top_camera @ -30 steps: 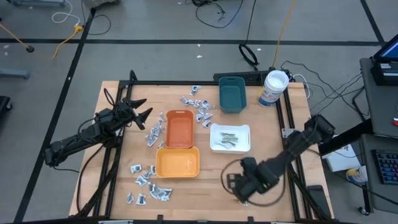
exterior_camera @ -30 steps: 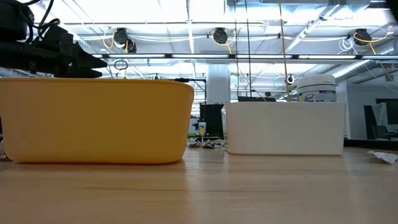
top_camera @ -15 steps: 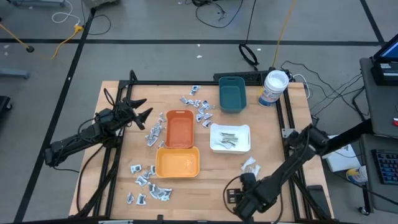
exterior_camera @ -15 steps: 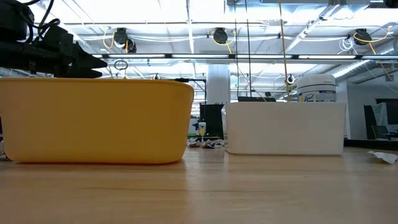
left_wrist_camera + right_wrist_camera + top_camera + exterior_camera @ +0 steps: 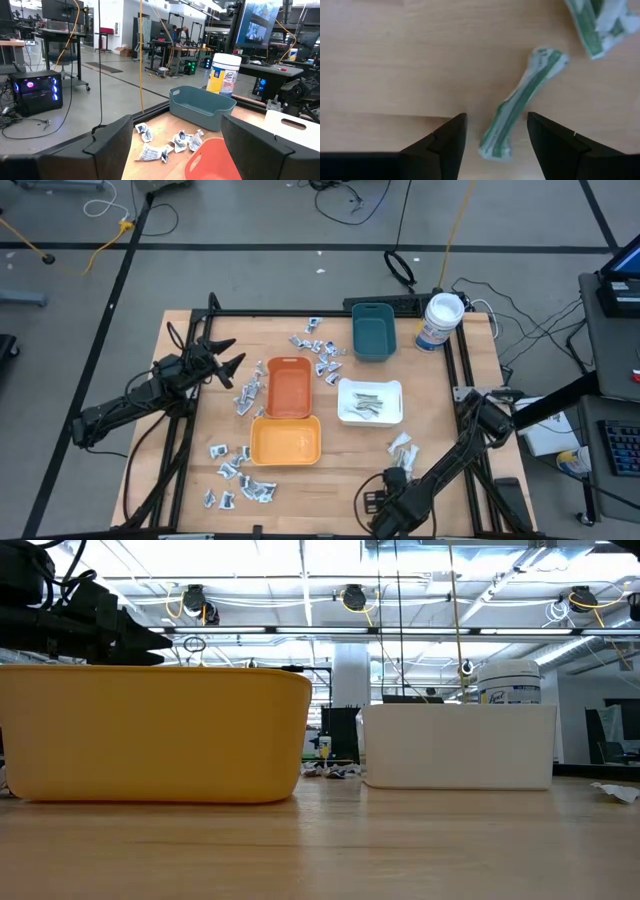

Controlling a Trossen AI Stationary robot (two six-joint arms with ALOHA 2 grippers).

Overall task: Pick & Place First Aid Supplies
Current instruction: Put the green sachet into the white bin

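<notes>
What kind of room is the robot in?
Probably a robotics lab or workshop: desks with computer screens stand beyond the table, cables trail over the floor, and pipes and lights hang overhead.

place: robot lab | signs: black desks with computer screens, glowing black computer box, long ceiling lights

Right claw cut off below; second green-white strip seemingly cropped.
</notes>
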